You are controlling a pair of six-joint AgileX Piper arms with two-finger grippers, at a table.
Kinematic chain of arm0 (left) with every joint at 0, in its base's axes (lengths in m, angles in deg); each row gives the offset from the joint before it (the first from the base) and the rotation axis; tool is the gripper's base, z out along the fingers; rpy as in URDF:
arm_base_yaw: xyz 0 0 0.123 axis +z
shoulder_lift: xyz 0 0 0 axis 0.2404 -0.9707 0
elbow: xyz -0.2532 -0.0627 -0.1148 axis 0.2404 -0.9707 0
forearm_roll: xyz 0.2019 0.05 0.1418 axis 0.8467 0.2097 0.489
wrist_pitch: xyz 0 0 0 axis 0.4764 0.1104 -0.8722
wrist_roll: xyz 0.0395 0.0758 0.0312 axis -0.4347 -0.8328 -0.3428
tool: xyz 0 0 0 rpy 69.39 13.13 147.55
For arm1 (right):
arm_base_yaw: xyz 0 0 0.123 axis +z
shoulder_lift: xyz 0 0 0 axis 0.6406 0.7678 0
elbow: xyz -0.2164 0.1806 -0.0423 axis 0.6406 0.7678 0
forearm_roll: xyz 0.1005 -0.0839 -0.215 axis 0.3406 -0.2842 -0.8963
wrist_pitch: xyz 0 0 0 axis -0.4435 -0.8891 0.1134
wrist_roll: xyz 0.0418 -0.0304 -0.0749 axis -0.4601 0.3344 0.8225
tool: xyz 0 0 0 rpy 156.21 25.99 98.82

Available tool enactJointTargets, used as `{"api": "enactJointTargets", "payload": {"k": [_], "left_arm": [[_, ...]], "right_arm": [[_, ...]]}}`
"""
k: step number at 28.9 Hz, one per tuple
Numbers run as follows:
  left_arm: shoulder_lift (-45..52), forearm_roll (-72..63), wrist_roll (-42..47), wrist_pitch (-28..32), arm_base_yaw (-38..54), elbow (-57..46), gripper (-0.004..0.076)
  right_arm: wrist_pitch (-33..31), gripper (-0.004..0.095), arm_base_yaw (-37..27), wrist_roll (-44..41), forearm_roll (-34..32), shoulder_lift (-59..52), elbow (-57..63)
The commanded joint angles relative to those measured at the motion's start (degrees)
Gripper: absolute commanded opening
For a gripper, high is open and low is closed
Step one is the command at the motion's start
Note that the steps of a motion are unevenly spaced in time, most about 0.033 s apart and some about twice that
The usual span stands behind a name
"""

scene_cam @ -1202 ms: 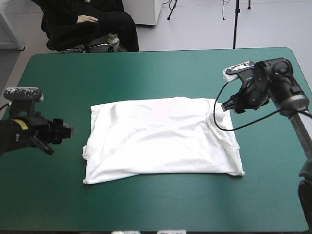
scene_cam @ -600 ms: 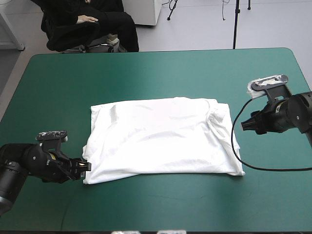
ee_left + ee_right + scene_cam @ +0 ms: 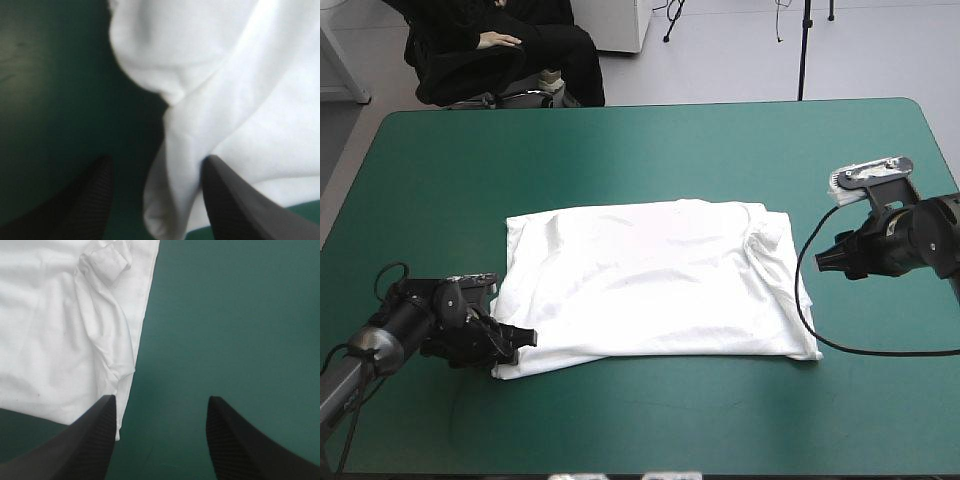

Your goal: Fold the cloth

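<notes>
1. White T-shirt point(image 3: 650, 285) is seen spread flat at the middle of the teal-green cover point(image 3: 620, 150) in the high view. The left gripper point(image 3: 520, 338) is set low at its near left corner, and the right gripper point(image 3: 823, 260) is held just off its right edge.
2. From the left wrist, the black fingers point(image 3: 95, 200) are seen parted, with the shirt's corner fold lying unclamped between them.
3. From the right wrist, the fingers point(image 3: 95, 440) are seen spread wide over bare cover with nothing held. The shirt's right edge is seen beside one finger.
</notes>
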Motion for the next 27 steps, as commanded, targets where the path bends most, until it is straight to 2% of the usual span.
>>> {"api": "enactJointTargets", "payload": {"k": [1, 4, 10, 13, 17, 19, 23, 27], "left_arm": [[-2.49, 0.70, 2.25, 1.92, -4.51, 1.27, 0.0384], [-5.25, 3.04, 5.22, 3.12, -8.18, 1.27, 0.0384], [-5.70, 1.77, 5.44, 4.36, -8.74, 1.27, 0.0361], [-5.70, 1.77, 5.44, 4.25, -8.74, 1.27, 0.0262], [-5.70, 1.77, 5.44, 4.38, -8.74, 1.27, 0.0048], [-5.70, 1.77, 5.08, 4.38, -8.74, 1.27, -0.0014], [-5.70, 1.77, 4.93, 4.26, -8.74, 1.27, -0.0018], [-5.70, 2.00, 4.73, 3.69, -8.74, 1.27, -0.0018]], "right_arm": [[1.26, 0.0514, -0.04, -0.14, -0.19, -1.21, 0.62], [1.15, 0.0514, -0.04, -0.14, 0.46, -1.31, 3.16], [1.82, 0.0514, 0.35, 2.12, 5.68, -2.37, 9.93], [3.23, 0.0514, 3.04, 2.84, 5.36, -3.27, 14.33], [5.05, 0.0516, 6.83, 2.34, 5.36, -3.52, 19.66], [7.46, 0.0516, 6.94, 1.98, 5.36, -3.41, 22.24], [13.72, 0.0546, 6.94, -2.13, 2.26, -3.13, 25.98], [16.45, 0.0605, 6.94, -5.51, -0.42, -1.03, 28.57]]}}
